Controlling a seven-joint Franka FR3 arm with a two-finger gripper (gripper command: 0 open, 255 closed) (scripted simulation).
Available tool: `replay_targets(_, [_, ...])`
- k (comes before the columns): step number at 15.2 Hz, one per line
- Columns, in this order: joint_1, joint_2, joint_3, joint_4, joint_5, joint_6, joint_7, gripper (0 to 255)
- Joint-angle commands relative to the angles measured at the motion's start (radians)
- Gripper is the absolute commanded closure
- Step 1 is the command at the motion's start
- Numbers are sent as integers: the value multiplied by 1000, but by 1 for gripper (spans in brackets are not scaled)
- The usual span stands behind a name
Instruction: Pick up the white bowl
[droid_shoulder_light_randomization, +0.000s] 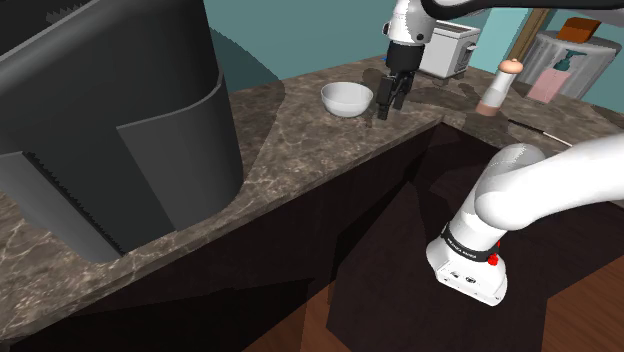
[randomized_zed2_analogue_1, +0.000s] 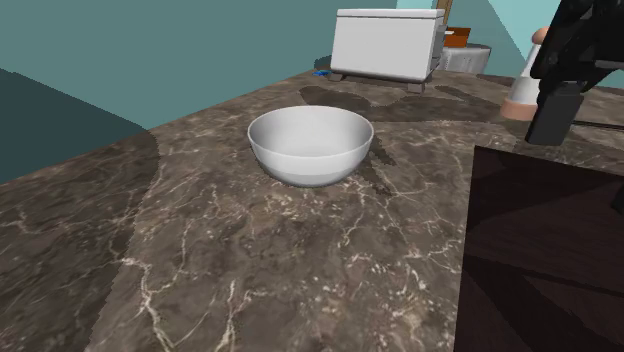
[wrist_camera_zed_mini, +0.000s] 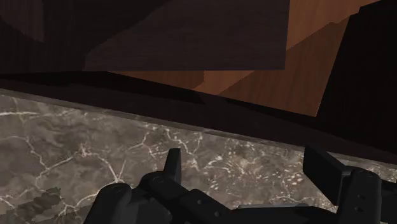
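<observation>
A white bowl (droid_shoulder_light_randomization: 346, 97) (randomized_zed2_analogue_1: 310, 145) stands upright and empty on the dark marble counter (droid_shoulder_light_randomization: 300, 165). My black gripper (droid_shoulder_light_randomization: 391, 108) hangs just above the counter beside the bowl, on the shoulder view's right of it, near the counter's edge. It does not touch the bowl. In the wrist view the gripper (wrist_camera_zed_mini: 247, 167) is open, its fingers (wrist_camera_zed_mini: 172, 164) wide apart with only marble and the counter's edge under them. One finger (randomized_zed2_analogue_1: 553, 112) comes into the second exterior view at the right, well apart from the bowl.
A white boxy appliance (droid_shoulder_light_randomization: 447, 48) (randomized_zed2_analogue_1: 388, 42) sits behind the gripper. A white-and-pink bottle (droid_shoulder_light_randomization: 497, 88) stands by the counter's corner. A big dark grey curved object (droid_shoulder_light_randomization: 120, 130) takes up the counter's near end. Beyond the edge lie dark cabinet fronts and wood floor (wrist_camera_zed_mini: 267, 83).
</observation>
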Motion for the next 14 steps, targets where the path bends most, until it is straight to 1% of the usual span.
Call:
replay_targets(1, [0,0,0,0,0,0,0,0])
replay_targets(8, [-31,231,-129,144,-29,71,-140,0])
replay_targets(14, [-45,448,-228,316,-5,95,-264,0])
